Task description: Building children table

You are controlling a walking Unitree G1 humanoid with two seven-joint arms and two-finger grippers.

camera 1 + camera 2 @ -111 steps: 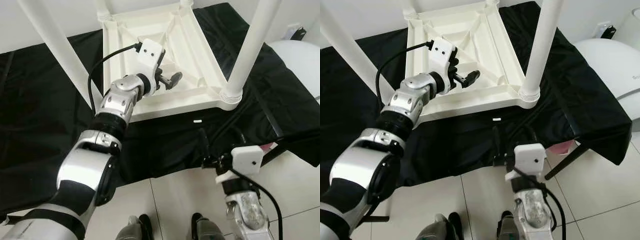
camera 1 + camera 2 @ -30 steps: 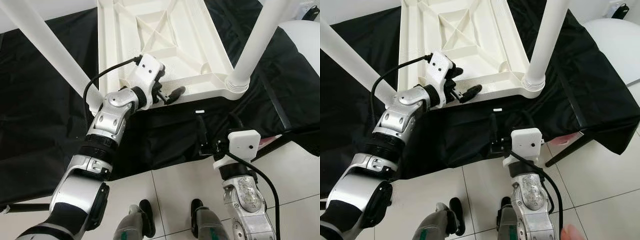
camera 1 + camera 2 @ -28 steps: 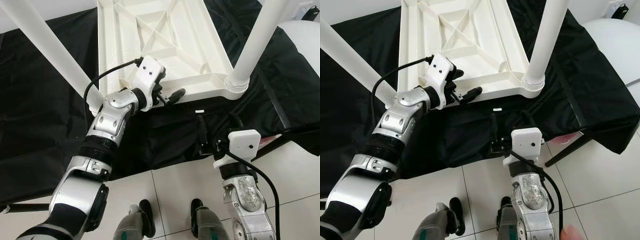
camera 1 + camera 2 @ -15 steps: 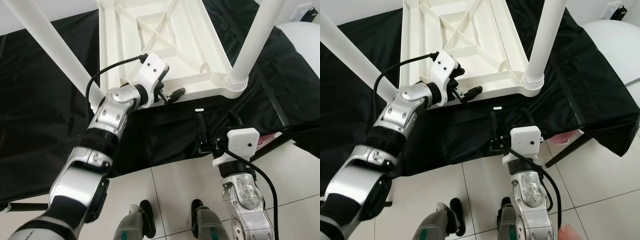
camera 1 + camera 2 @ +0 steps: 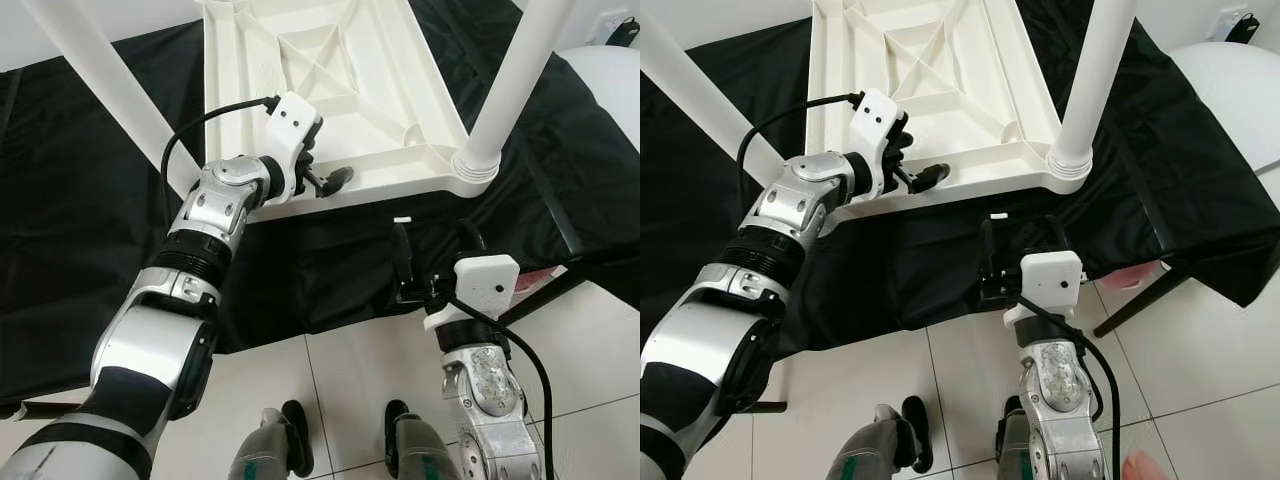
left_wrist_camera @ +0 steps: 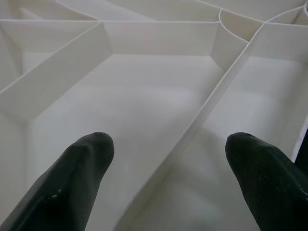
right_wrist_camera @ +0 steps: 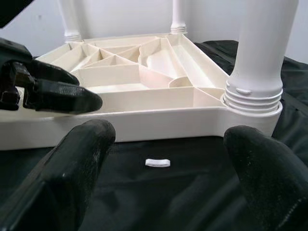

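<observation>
One white table (image 5: 340,100) lies upside down on a black cloth (image 5: 80,230), three legs (image 5: 510,90) in view. The left gripper (image 5: 325,180) hovers wide open over its near rim, empty. The right gripper (image 5: 432,250), also open and empty, hangs over the cloth near one small white piece (image 5: 402,219).

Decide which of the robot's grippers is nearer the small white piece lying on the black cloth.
Right. The right gripper hangs just in front of the small white piece, above the black cloth. The left gripper is farther off, over the upturned table's near rim.
</observation>
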